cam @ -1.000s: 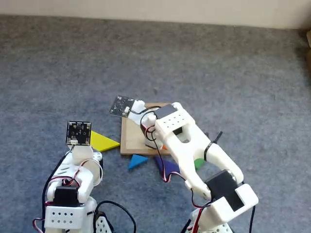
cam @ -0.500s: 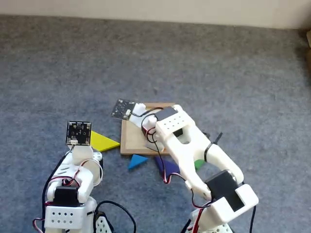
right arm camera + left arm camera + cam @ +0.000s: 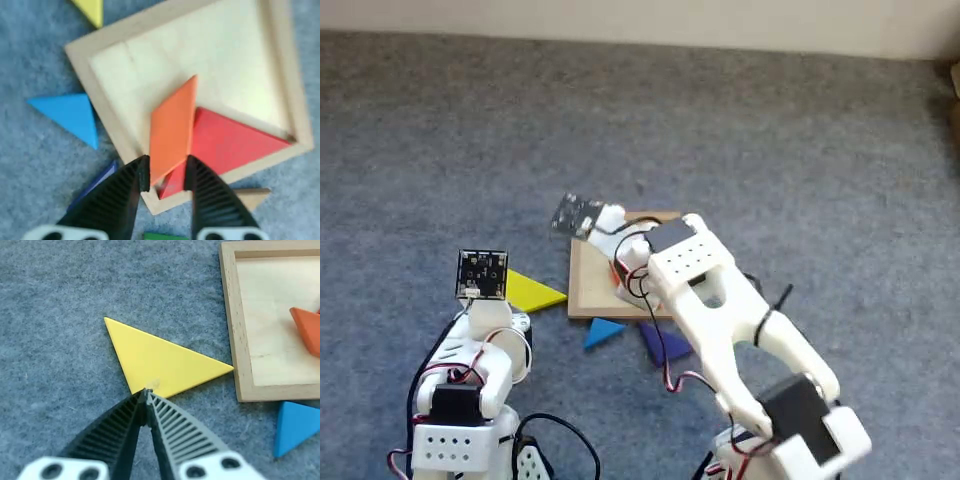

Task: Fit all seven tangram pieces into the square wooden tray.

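High view: the square wooden tray (image 3: 582, 295) lies on the grey carpet (image 3: 800, 150) with the right arm bent over it. A flat yellow triangle (image 3: 532, 292) lies just off the tray's left edge. A small blue triangle (image 3: 603, 331) and a dark purple piece (image 3: 665, 343) lie just off its near edge. Most pieces are outside the tray, so I judge the task to be early.

Left wrist view: the left gripper (image 3: 146, 392) has its jaws pressed together on nothing, with its tips at the yellow triangle's edge. Closed like this it can only push. A nudge could drive the triangle's corner into the tray's rim and shift the tray under the other arm.

Right wrist view: the right gripper (image 3: 165, 175) is closing on the narrow end of the orange parallelogram piece (image 3: 172, 125). That end overlaps both the flat red triangle (image 3: 225, 142) and the tray's rim, so the piece looks tilted rather than seated. The red triangle lies inside along one tray edge, with its point in a corner. If the orange piece were left here, it would likely stay propped on the red triangle or hang over the rim, because of that overlap. The pieces look thin, smooth and painted. The tray is pale and shallow with a raised rim, and most of its floor is bare.
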Tool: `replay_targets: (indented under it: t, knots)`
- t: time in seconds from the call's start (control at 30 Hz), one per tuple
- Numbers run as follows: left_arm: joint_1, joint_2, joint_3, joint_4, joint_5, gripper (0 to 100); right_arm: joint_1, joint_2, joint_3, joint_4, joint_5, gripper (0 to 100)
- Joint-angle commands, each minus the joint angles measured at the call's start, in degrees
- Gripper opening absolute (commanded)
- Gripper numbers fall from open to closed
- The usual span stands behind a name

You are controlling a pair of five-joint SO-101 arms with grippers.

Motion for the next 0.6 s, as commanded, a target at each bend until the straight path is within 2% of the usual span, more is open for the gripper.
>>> replay_targets:
  t: [0.0,0.23,0.33,0.57]
  knots:
    - [0.5,-1.4,1.3,0.2,-0.4,1,-0.2,-6.1,-1.7,-2.6,-6.1,0.3]
    - [0.5,-1.4,1.3,0.2,-0.4,1,-0.5,-1.4,-1.5,-15.4,-17.5,0.5]
    - [0.5,-1.4,1.3,0.2,-0.4,1,-0.6,2.9,-1.6,-18.4,-18.5,0.5]
    - [0.5,-1.4,1.3,0.2,-0.4,1,-3.1,8.2,-1.3,-18.2,-18.5,0.5]
